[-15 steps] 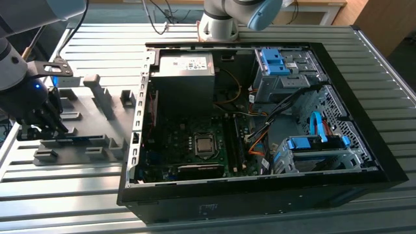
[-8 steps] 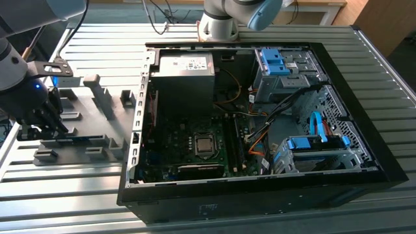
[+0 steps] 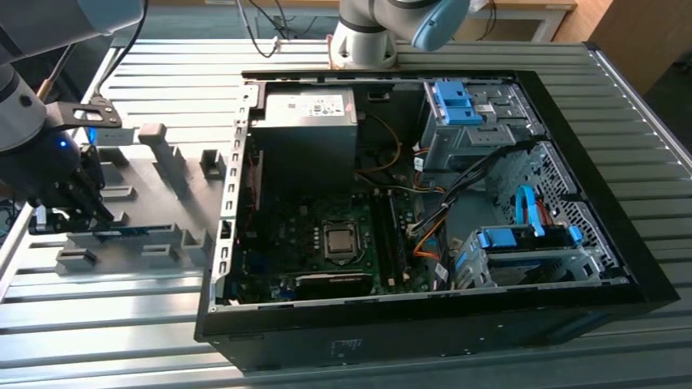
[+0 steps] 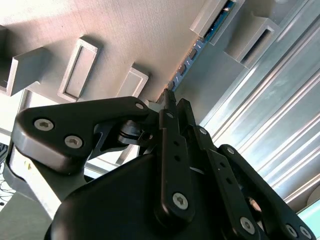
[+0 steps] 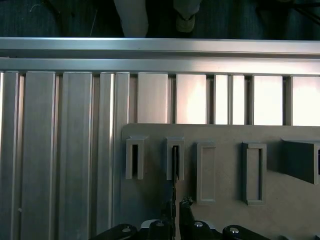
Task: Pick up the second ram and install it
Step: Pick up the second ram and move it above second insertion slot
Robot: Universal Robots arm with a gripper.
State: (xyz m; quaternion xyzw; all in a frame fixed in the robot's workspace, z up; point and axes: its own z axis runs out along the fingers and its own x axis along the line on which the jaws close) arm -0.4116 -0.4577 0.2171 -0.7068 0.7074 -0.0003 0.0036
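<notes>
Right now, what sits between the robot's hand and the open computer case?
In the exterior view, the grey slotted holder stretches between the hand and the computer case, with the second ram standing in it at the hand.

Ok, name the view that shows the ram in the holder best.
The exterior view: the second ram shows side-on, a blue-green strip standing in the grey holder. The second wrist view shows it foreshortened; in the first wrist view it is a thin dark edge.
</notes>
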